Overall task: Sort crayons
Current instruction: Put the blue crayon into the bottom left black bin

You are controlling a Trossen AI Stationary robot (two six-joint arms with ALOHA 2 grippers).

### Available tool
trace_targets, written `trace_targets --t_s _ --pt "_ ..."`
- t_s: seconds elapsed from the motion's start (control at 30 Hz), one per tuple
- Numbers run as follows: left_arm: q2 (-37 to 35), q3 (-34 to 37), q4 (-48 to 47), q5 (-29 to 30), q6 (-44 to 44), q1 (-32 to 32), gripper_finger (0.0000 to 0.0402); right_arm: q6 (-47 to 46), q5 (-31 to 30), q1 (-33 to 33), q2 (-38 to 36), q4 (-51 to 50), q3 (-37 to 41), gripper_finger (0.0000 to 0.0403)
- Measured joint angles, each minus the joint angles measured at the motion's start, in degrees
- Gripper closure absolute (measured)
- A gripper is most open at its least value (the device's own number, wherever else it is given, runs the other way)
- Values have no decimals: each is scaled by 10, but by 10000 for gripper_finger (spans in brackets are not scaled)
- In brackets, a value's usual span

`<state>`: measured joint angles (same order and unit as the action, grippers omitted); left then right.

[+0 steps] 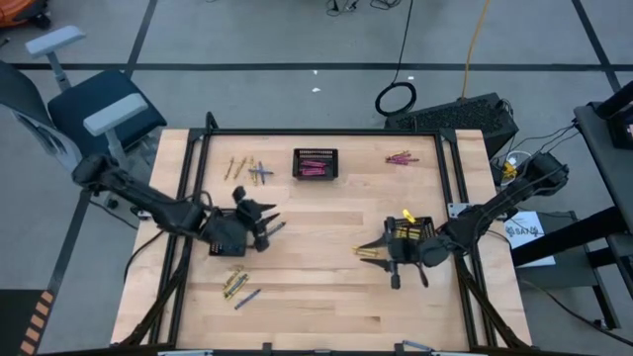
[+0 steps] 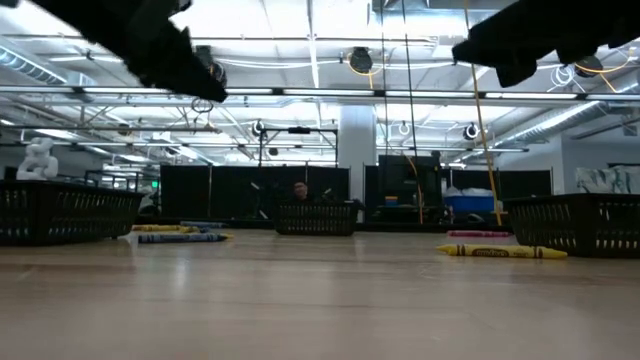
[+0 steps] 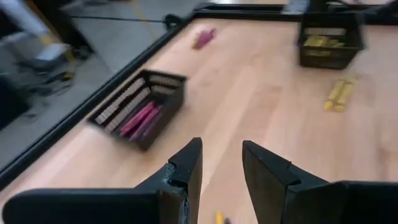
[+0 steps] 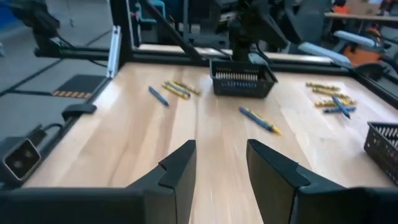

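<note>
pale wood runs across the table (image 1: 316, 247), and much on it is hard to read. the left arm covers most of the basket at nine o'clock (image 1: 226, 237), so its contents stay hidden. from the low view both arms are only dark shapes cut off at the top, and a person far behind the middle basket is barely made out.

left gripper (image 3: 221, 163) hangs over the table's nine o'clock side, fingers apart with bare wood showing through the gap, nothing pinched. one blue crayon (image 1: 274, 228) lies just beside its tips, toward three o'clock. right gripper (image 4: 221, 163) sits at about four o'clock, fingers likewise spread and empty; the yellow crayons (image 1: 370, 253) lie just beside it toward nine o'clock.

more crayons are scattered: a mixed yellow and blue cluster (image 1: 247, 170) at eleven o'clock, a pink bunch (image 1: 401, 157) at one o'clock, a few (image 1: 237, 288) at seven o'clock. pink ones fill the twelve o'clock basket (image 1: 315, 164), yellow ones the basket at three o'clock (image 1: 408, 229).
</note>
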<state>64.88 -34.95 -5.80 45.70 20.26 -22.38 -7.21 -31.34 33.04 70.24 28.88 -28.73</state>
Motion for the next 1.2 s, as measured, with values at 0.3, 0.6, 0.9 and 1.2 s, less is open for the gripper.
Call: trace_targets --t_s 0.3,0.6,0.9,1.2 --pt "0 35 12 172 69 -72 288 -98 20 -7 -2 -222 -93 273" --pt "0 35 11 175 64 -85 288 -357 291 65 54 -490 -221 273" --pt "0 35 8 178 47 -85 288 -611 337 207 170 -350 -221 273" --pt "0 35 8 178 31 -85 288 -732 406 237 238 -365 -221 270"
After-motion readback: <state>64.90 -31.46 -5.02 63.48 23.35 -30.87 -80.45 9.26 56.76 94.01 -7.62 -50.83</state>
